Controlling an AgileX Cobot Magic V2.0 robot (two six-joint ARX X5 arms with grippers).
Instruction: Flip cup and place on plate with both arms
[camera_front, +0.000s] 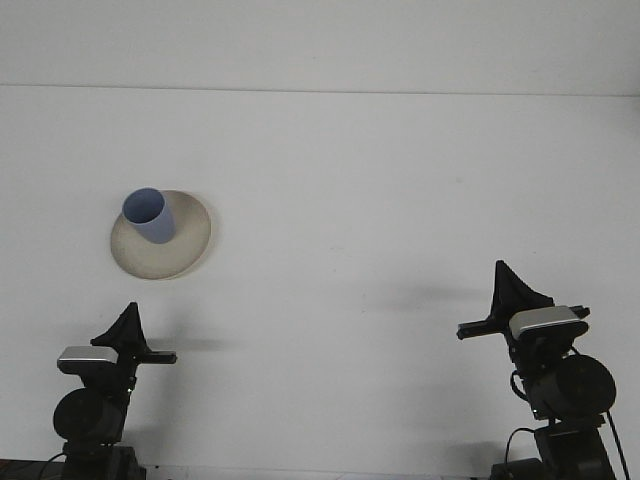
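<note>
A blue cup (148, 216) stands upright, mouth up, on the left part of a cream plate (185, 245) at the table's left. My left gripper (129, 308) sits low near the front edge, below the plate and well apart from it. Its fingers meet in a single point, shut on nothing. My right gripper (499, 268) is at the front right, far from the cup. It is also shut and holds nothing.
The white table (380, 200) runs back to a white wall (320, 40). Both arm bases stand at the front edge, the left base (88, 415) and the right base (565, 395).
</note>
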